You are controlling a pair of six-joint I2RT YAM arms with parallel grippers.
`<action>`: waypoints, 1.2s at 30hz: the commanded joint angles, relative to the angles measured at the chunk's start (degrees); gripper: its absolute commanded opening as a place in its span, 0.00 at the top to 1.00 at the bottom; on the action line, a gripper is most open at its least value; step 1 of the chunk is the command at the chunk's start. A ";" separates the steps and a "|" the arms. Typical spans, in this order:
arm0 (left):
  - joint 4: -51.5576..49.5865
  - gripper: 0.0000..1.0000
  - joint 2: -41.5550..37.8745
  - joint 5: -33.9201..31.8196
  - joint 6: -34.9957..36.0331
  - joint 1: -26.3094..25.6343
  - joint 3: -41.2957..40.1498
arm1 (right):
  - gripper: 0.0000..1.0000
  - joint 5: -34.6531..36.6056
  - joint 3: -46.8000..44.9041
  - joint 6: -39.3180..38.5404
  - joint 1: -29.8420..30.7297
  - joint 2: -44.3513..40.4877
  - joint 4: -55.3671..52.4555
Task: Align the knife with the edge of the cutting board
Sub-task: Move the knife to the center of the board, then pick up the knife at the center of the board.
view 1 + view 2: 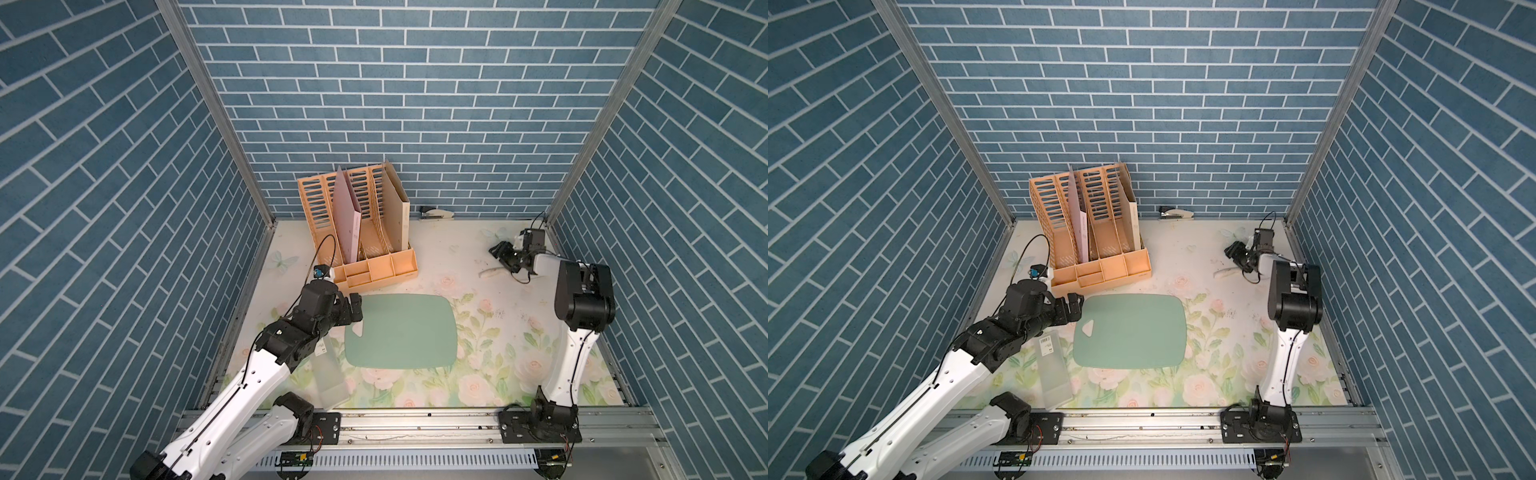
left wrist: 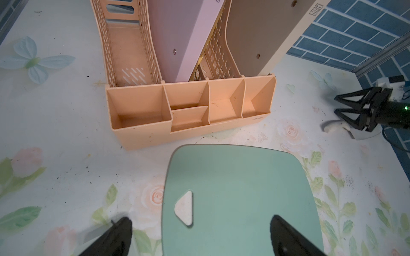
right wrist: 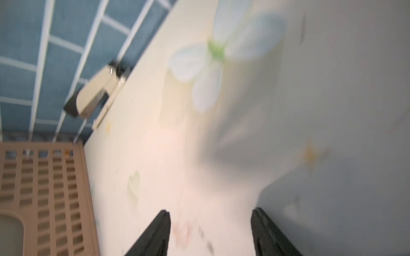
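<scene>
At the far right of the tabletop (image 1: pixel 449 249), toward the back corner: knife (image 1: pixel 490 273), cream-white. Only the curved handle is plain in both top views; the blade is mostly hidden under the right arm's wrist.
- Long axis: judged roughly parallel to the long edges of the cutting board (image 1: pixel 403 332), handle end toward the board.
- Position: well apart from the board, beyond its far right corner.
- Right hand (image 3: pixel 210 212): just beside the knife, low over it, fingers parted with bare tabletop between them, gripping nothing. Clearly the nearer hand, so the pick-up likely falls to it.
- Left hand (image 2: pixel 199 218): spread wide and empty, over the board's end with the triangular hole, far from the knife.
- Also present: orange file organiser (image 1: pixel 365 232), translucent sleeve (image 1: pixel 330 374), stapler (image 1: pixel 436 214).
</scene>
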 commanded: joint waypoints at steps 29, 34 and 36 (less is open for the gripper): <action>0.57 0.00 0.23 -0.59 -0.32 -1.61 -1.03 | 0.30 18.69 -30.97 -2.15 11.56 -30.20 -14.74; 0.48 0.00 0.17 -1.05 -0.51 -2.07 -1.05 | 0.30 21.52 -29.66 -2.78 14.64 -26.25 -15.85; 0.40 0.00 0.16 -1.32 -0.60 -2.27 -1.05 | 0.32 23.99 -28.81 -4.10 15.65 -24.94 -17.53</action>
